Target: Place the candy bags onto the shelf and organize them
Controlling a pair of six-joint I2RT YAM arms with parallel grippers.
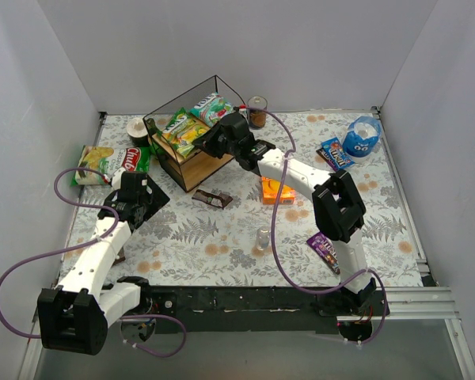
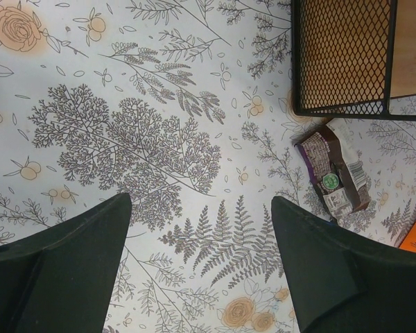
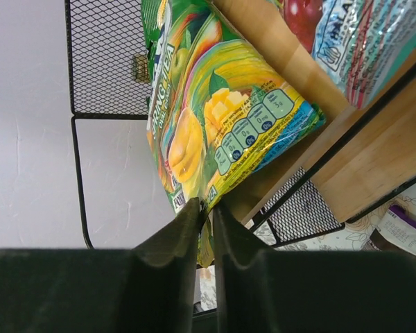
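- Right gripper (image 3: pixel 208 207) – black fingers drawn almost together, pinching the lower corner of a glossy green-yellow bag (image 3: pixel 215 104) printed with fruit.
- The green-yellow bag lies flat on a light wooden board of the black wire-frame shelf (image 1: pixel 194 168), its lower end overhanging the board's edge.
- Teal-white bag with red (image 3: pixel 360 41) – on the same board, just beside the green-yellow bag.
- Left gripper (image 2: pixel 200 208) – fingers spread wide with nothing between them, hanging over the leaf-and-flower printed tablecloth (image 2: pixel 125 104), near the shelf's mesh side.
- Dark brown wrapper (image 2: pixel 333 173) – flat on the tablecloth just in front of the shelf, between the two arms.
- Purple wrapper (image 1: pixel 326 249) – on the tablecloth beside the right arm's lower link.
- Small blue pack (image 1: pixel 336 153) – far right of the tablecloth, touching a round blue pouch (image 1: pixel 362 136) with eyes.
- Orange cardboard box (image 1: pixel 275 191) – partly under the right arm, near the dark brown wrapper.
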